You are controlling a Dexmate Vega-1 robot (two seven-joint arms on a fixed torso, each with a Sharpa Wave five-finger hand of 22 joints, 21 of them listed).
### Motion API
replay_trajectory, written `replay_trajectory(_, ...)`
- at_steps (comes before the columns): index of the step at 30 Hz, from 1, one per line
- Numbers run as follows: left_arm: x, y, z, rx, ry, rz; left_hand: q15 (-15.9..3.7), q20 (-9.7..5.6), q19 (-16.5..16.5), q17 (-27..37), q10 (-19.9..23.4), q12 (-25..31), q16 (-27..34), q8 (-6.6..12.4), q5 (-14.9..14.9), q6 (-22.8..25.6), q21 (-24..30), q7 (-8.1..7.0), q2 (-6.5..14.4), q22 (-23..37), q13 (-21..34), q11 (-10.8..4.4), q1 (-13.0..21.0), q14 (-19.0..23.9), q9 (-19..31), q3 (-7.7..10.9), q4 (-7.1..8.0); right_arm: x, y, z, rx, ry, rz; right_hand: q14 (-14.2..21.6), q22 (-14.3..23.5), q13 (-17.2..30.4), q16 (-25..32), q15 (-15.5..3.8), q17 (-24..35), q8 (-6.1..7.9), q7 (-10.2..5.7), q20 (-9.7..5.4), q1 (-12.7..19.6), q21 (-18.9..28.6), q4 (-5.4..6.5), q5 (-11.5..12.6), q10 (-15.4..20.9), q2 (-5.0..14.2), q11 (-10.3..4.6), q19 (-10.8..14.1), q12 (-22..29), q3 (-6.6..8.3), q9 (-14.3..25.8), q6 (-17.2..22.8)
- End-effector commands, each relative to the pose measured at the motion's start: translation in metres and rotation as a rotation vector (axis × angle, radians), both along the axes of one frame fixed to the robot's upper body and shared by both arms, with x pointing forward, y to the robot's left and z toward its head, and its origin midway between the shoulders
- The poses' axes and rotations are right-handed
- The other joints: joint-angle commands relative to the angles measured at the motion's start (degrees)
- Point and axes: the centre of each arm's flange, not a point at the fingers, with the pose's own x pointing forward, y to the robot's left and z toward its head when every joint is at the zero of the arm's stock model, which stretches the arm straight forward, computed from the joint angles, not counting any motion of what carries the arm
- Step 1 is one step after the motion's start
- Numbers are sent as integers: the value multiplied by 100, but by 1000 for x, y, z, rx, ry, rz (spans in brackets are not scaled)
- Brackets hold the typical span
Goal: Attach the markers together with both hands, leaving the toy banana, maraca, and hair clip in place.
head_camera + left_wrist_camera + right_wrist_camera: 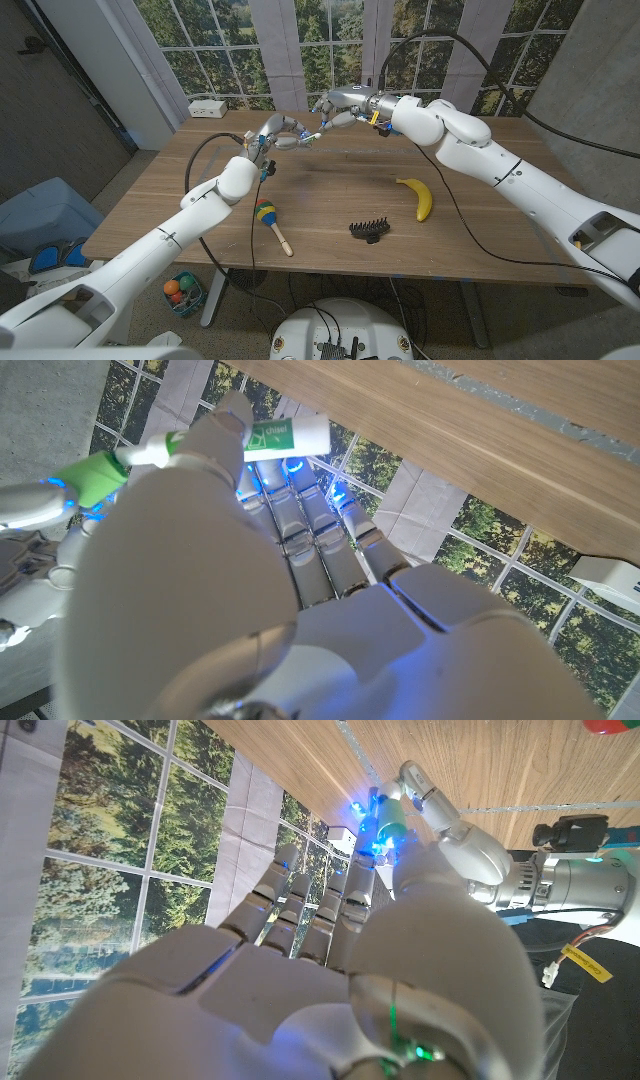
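Both hands are raised over the far middle of the table and meet fingertip to fingertip. My left hand grips a white marker with green print, whose green end points at the other hand. My right hand closes its fingertips on that green end, so the markers lie in one line between the hands. A yellow toy banana, a striped maraca and a black hair clip lie on the table nearer to me.
A white box sits at the table's far left corner. Black cables hang over the table beside the left arm. A blue bin and a basket of balls stand on the floor at the left.
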Motion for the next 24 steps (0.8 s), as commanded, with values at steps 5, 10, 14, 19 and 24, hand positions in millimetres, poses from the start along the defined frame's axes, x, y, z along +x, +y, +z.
replay_trajectory(5,-2,4,0,4,-2,3,-672,-104,-13,49,861,33,-1,35,102,681,67,-468,208,26,24,-754,100,36,16,234,245,4,-6,8,25,-29,-44,-100,14,-22,-70,-910,-28,-62,-39,12,98,31,10,25,-156,38,-27,-26,-84,-12,20,31)
replay_trajectory(10,0,4,2,6,-7,0,-671,-108,-9,37,883,15,-23,37,115,693,73,-455,203,25,3,-755,103,33,2,231,244,1,-9,12,45,-45,-57,-88,14,-38,-71,-956,-38,-88,-60,0,93,40,30,13,-236,59,-110,-16,-114,-27,22,4)
replay_trajectory(14,2,4,3,7,-11,2,-672,-105,-8,45,925,32,-20,28,120,657,78,-464,203,23,20,-758,104,58,5,230,245,0,-10,13,41,-48,-67,-14,13,-47,-41,-962,-37,-106,-87,-3,86,47,44,10,-190,75,-134,-11,-91,-39,25,-13)
replay_trajectory(19,2,6,3,0,-16,8,-672,-104,-5,51,939,24,-21,34,126,655,82,-467,200,22,12,-756,105,71,11,227,245,-1,-11,13,32,-45,-81,-21,12,-54,-46,-966,-41,-107,-83,-4,83,49,49,9,-169,76,-119,-14,-79,-53,27,10)
replay_trajectory(24,1,8,2,-13,-25,25,-672,-96,-4,60,965,39,-21,59,130,673,87,-458,197,21,33,-758,108,87,36,225,243,-3,-12,12,29,-45,-85,40,11,-59,-20,-964,-41,-97,-74,1,82,56,50,5,-64,70,-157,-11,-34,-73,29,70)
